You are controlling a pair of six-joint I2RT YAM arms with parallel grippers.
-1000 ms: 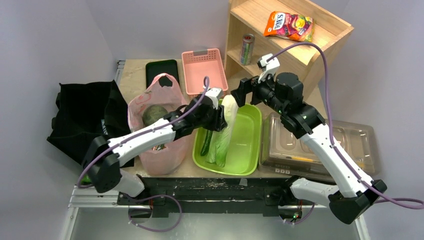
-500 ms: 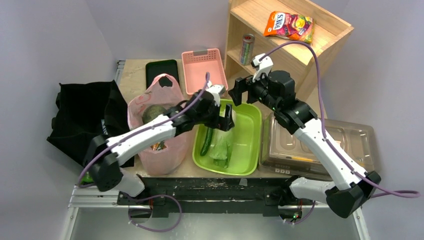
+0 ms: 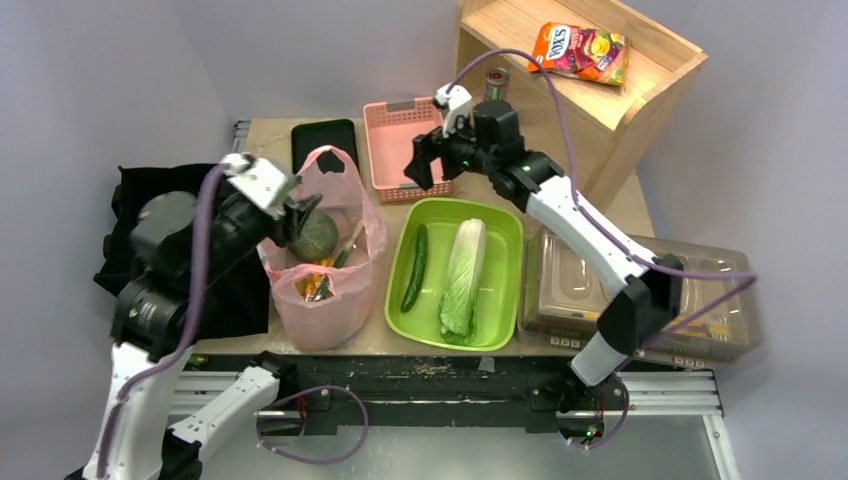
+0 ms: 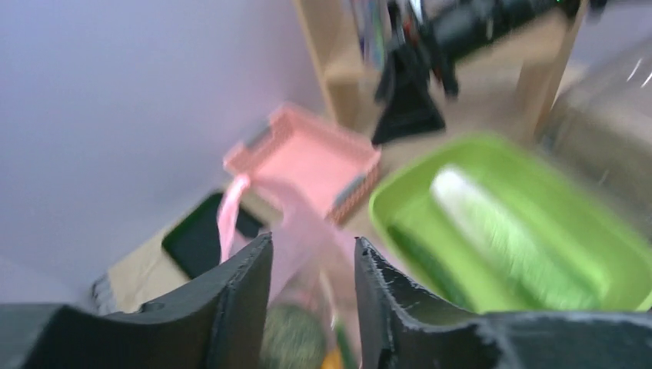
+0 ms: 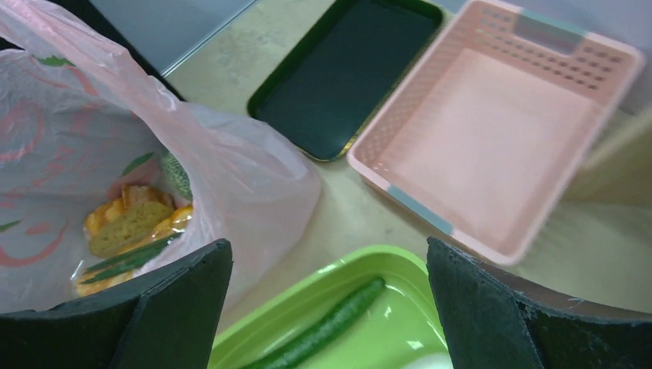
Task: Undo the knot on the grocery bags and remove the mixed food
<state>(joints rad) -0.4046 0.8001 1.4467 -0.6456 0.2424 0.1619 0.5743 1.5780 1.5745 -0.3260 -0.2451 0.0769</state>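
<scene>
The pink grocery bag (image 3: 330,290) stands open at the table's front left, one loop handle (image 3: 336,164) upright; no knot shows. Inside lie a dark green round fruit (image 3: 314,236), thin green stalks (image 3: 345,250) and bread (image 5: 132,221). The cucumber (image 3: 414,268) and napa cabbage (image 3: 462,278) lie in the green tub (image 3: 505,300). My left gripper (image 3: 303,212) hangs open and empty over the bag's left rim; its view is blurred, pink plastic behind the fingers (image 4: 231,304). My right gripper (image 3: 420,168) is wide open and empty above the pink basket's front edge, near the cucumber (image 5: 327,324).
A pink basket (image 3: 405,140) and a dark tray (image 3: 322,140) sit at the back. A wooden shelf (image 3: 600,90) holds a striped can (image 3: 494,76) and a snack packet (image 3: 580,50). A clear lidded container (image 3: 640,290) is at right, a black cloth (image 3: 170,220) at left.
My left arm has let go of the cabbage, which now lies in the tub, and swung back left over the bag. My right arm has moved left over the pink basket.
</scene>
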